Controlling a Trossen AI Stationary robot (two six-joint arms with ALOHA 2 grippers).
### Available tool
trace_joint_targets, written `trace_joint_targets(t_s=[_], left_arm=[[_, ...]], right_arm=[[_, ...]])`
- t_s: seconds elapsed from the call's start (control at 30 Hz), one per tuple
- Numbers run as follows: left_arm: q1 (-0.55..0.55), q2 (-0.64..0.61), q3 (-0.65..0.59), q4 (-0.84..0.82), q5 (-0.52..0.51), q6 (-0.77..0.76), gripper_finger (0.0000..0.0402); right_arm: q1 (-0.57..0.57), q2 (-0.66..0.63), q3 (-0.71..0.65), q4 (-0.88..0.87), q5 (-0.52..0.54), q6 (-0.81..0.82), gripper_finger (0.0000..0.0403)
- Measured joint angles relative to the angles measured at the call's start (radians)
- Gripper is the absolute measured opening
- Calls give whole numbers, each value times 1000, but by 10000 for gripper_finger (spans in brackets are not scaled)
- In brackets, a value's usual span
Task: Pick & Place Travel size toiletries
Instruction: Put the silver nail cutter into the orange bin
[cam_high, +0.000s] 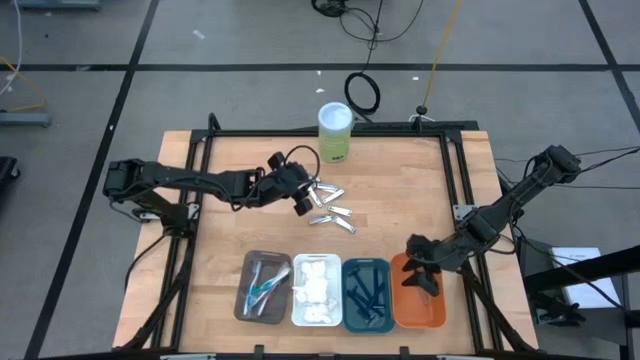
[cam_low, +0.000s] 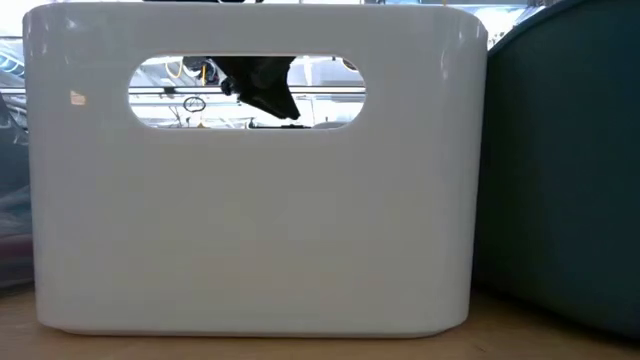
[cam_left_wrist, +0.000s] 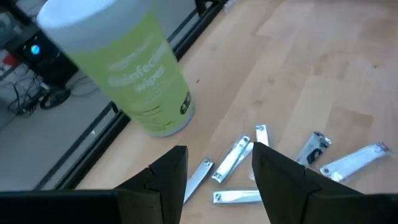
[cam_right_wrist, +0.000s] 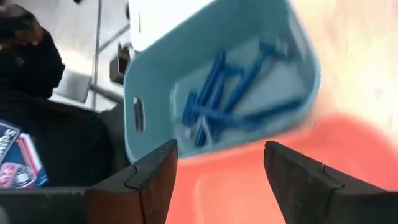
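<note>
Several silver metal tools (cam_high: 331, 210) lie flat on the wooden table, right of my left gripper (cam_high: 303, 203). That gripper (cam_left_wrist: 217, 186) hovers open above their near end, several tools (cam_left_wrist: 231, 159) showing in the gap between its fingers. My right gripper (cam_high: 426, 281) hangs open over the orange tray (cam_high: 408, 312), nothing between its fingers (cam_right_wrist: 221, 180). Blue razors (cam_right_wrist: 231, 93) lie in the teal tray (cam_high: 366, 293). White wads (cam_high: 316, 290) fill the white tray. Toothbrushes (cam_high: 262, 287) lie in the brown tray.
A tall green-and-white canister (cam_high: 335, 132) stands at the table's far edge, just beyond the tools. The four trays stand in a row along the near edge. In the low view the white tray's wall (cam_low: 250, 220) fills the picture.
</note>
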Motion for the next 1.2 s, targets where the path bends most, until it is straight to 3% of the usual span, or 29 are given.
trace_joint_targets(t_s=[0.07, 0.2, 0.37, 0.43, 0.67, 0.8, 0.93, 1.2], left_arm=[[26, 0, 0, -20, 29, -31, 175], [132, 26, 0, -39, 223, -64, 175], [293, 157, 49, -111, 447, -33, 175], [334, 224, 101, -183, 483, 6, 175], [387, 397, 247, -306, 507, 138, 175], [377, 450, 274, -325, 516, 204, 175], [377, 489, 292, -327, 449, 190, 175], [368, 531, 293, -327, 494, 227, 175]], right_arm=[[-3, 0, 0, 27, 50, -80, 228], [-31, -2, 0, 76, 109, -272, 221], [-95, -3, 0, 135, 129, -463, 214], [-119, -3, 0, 152, 127, -515, 213], [-173, -3, 0, 160, 124, -595, 212], [-182, -3, 0, 156, 122, -604, 212], [-191, -3, 0, 156, 93, -612, 212], [-192, -3, 0, 156, 72, -619, 212]])
